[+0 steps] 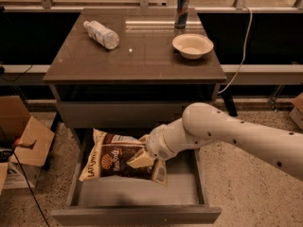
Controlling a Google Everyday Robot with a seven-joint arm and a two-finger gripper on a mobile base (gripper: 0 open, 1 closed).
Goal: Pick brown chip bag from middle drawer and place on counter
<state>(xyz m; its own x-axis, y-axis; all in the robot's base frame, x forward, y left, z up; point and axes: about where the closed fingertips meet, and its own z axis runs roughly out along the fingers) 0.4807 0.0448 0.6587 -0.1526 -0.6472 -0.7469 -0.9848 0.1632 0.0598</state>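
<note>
The brown chip bag [116,158] hangs tilted above the floor of the open middle drawer [137,195], its cream ends at upper left and lower right. My gripper [142,156] is shut on the bag's right part and holds it lifted clear of the drawer floor, just below the closed drawer front above. My white arm reaches in from the right. The counter [137,56] is the glossy dark top of the cabinet, above and behind the gripper.
On the counter lie a clear plastic water bottle [101,33] at back left, a dark can [182,11] at the back and a white bowl [192,46] at right. A cardboard box [26,145] stands on the floor at left. A cable [241,46] hangs at right.
</note>
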